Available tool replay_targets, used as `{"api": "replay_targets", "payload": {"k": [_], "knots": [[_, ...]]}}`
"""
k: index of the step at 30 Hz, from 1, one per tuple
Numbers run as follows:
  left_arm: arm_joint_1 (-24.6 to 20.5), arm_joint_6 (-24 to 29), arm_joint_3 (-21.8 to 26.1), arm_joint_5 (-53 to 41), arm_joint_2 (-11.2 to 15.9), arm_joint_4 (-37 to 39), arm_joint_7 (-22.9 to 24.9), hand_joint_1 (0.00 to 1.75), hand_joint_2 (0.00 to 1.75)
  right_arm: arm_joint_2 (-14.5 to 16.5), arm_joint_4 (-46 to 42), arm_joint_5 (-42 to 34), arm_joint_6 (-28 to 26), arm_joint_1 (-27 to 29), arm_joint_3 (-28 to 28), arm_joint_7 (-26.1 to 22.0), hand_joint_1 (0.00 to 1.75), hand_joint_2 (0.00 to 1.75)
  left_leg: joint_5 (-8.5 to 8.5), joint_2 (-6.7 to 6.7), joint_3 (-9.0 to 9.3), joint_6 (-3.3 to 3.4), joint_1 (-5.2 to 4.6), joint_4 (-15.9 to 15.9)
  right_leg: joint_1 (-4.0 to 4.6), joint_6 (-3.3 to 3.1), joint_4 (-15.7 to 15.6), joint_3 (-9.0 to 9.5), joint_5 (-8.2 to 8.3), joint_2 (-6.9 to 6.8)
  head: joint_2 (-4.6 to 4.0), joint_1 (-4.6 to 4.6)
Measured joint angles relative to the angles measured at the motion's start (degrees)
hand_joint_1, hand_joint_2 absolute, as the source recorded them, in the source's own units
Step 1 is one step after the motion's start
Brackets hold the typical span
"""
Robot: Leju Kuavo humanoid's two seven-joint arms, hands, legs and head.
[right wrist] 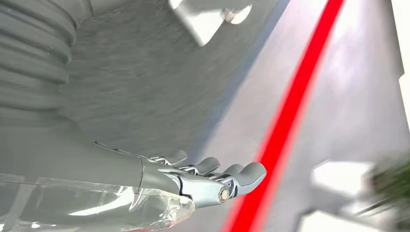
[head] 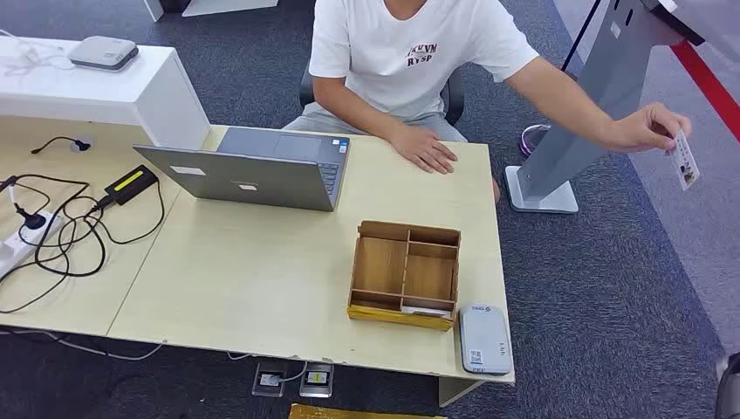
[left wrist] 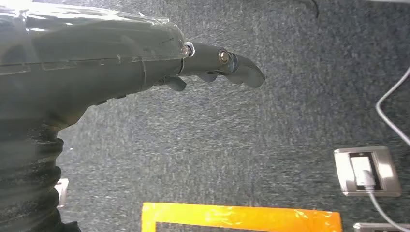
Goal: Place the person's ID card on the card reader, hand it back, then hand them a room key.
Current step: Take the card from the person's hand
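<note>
Card reader (head: 485,339), grey, at near desk corner, small code label on it, unreadable. Wooden tray (head: 405,274) just beside. Person's shirt print (head: 421,54) reads approx "RYSP". Person's hand (head: 644,128) holds ID card (head: 684,160) out past desk edge. Left hand (left wrist: 215,65): fingers loosely curled, holds nothing, above carpet. Right hand (right wrist: 212,179): fingers extended side by side, nothing in them.

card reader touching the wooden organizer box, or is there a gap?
Apart. The head view shows a thin strip of bare desk between the card reader and the near right corner of the wooden organizer box.
</note>
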Motion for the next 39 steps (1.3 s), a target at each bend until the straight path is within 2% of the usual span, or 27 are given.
{"api": "replay_targets", "payload": {"k": [2,5,8,12,20,31,33,37,39], "knots": [[0.0,0.6,0.0,-0.1,-0.5,0.0,-0.9,0.00,1.75,0.5,-4.2,4.2,1.1,-1.1,5.1,-0.4,0.00,1.75,0.02,-0.05,-0.01,-0.01,0.00,0.0,0.00,0.00,0.0,-0.01,0.00,-0.04,0.00,0.01],[-0.1,1.5,0.0,-1.0,-1.5,0.0,-4.1,0.00,1.75,1.6,-13.4,21.3,3.6,-4.1,17.5,-2.4,0.00,1.75,0.06,-0.17,-0.04,-0.03,0.02,0.0,0.02,0.00,0.0,-0.02,0.00,-0.16,0.00,0.02],[-0.1,1.3,0.0,-1.9,-1.7,0.0,-5.4,0.00,1.75,2.0,-16.6,31.2,4.2,-5.7,22.6,-3.9,0.00,1.75,0.08,-0.28,-0.05,-0.06,0.03,0.0,0.03,-0.01,0.0,-0.02,0.00,-0.27,0.00,0.02],[-0.1,1.2,0.0,-2.2,-1.8,0.0,-6.0,0.00,1.75,2.6,-18.9,37.6,6.0,-7.3,27.2,-5.2,0.00,1.75,0.08,-0.34,-0.10,-0.06,0.03,0.0,0.03,-0.01,0.0,-0.01,-0.01,-0.33,0.00,0.03],[-0.1,1.0,0.0,-1.8,-2.1,0.0,-6.0,0.00,1.75,4.8,-19.0,42.2,7.2,-10.6,33.3,-6.9,0.00,1.75,0.10,-0.42,-0.12,-0.05,0.03,0.0,0.03,-0.01,0.0,-0.03,-0.01,-0.39,0.00,0.03],[0.0,1.3,0.0,-1.7,-2.3,0.1,-5.8,0.00,1.75,6.6,-17.6,43.3,7.0,-11.4,35.7,-6.4,0.00,1.75,0.10,-0.46,-0.15,-0.05,0.03,0.0,0.03,-0.01,0.0,-0.06,-0.01,-0.40,0.00,0.04],[0.0,1.3,0.0,-1.7,-2.4,0.1,-5.8,0.00,1.75,6.7,-17.3,43.5,7.1,-11.4,36.1,-6.2,0.07,1.75,0.10,-0.46,-0.15,-0.05,0.02,0.0,0.03,-0.01,0.0,-0.07,-0.01,-0.39,0.00,0.03],[0.0,1.4,0.0,-1.7,-2.4,0.2,-5.8,0.00,1.75,7.0,-17.0,43.6,7.5,-11.4,36.4,-6.0,1.74,1.75,0.11,-0.45,-0.15,-0.05,0.03,0.0,0.03,-0.01,0.0,-0.07,-0.01,-0.40,0.00,0.04],[0.0,1.4,0.0,-1.7,-2.4,0.2,-5.8,0.00,1.75,7.1,-17.0,43.6,7.9,-11.4,36.4,-6.0,1.75,1.75,0.11,-0.45,-0.15,-0.05,0.03,0.0,0.03,-0.01,0.0,-0.07,-0.01,-0.40,0.00,0.03]]}}
